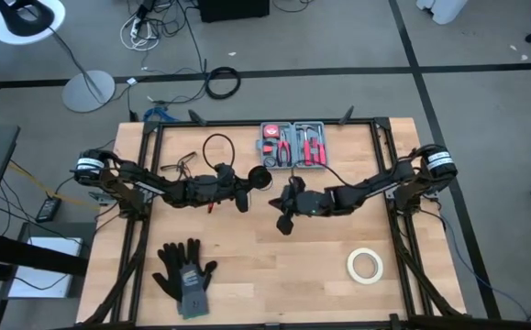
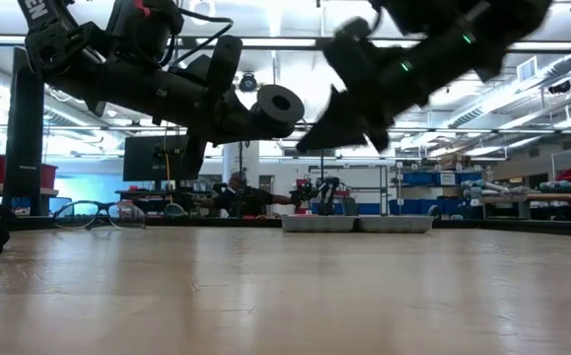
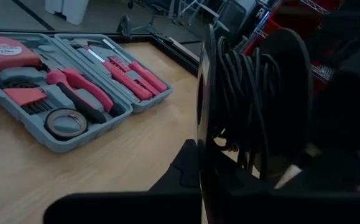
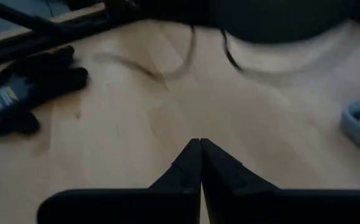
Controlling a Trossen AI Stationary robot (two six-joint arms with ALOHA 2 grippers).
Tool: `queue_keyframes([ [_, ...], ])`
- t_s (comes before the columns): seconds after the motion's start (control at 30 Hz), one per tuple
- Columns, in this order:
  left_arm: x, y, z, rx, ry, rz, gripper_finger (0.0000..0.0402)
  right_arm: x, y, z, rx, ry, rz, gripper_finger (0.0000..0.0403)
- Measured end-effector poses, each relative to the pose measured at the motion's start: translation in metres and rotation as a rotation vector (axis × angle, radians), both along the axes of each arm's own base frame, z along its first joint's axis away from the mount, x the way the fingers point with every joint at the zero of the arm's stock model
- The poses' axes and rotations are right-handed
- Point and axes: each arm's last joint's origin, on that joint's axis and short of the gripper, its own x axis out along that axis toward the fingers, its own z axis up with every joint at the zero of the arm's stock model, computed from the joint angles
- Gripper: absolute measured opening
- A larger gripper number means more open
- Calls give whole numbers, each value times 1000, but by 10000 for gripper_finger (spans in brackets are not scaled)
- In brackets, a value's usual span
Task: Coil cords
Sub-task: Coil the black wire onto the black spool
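On the wooden table (image 1: 274, 275), black gloves (image 1: 184, 268) and a white tape roll (image 1: 364, 265) lie nearest. Mid-table, the left gripper (image 1: 251, 186) clamps a round spool (image 3: 254, 106) wound with the cords (image 3: 235, 93); the right gripper (image 4: 199, 163), just beside, is closed and empty. Beyond sits the open tool case (image 1: 293, 145).

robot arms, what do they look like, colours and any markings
Both arms are dark, near black, built of jointed segments. Each base joint carries a white band, seen from above on the left arm and the right arm. White lettering shows on the left arm in the low view, and small green lights on the right. The right end effector has two matte black tapered fingers.
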Motion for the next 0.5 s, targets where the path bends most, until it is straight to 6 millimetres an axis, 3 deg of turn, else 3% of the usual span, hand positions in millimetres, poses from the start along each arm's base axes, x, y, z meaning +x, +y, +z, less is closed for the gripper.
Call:
queue_keyframes([
  [0.27, 0, 0, 2, 11, -14, -1, 0, -32, 0, -27, 82, -242, -26, 16],
  [0.5, 1, 1, 6, 83, -33, 21, 0, -19, -10, -38, 219, -426, -65, 57],
])
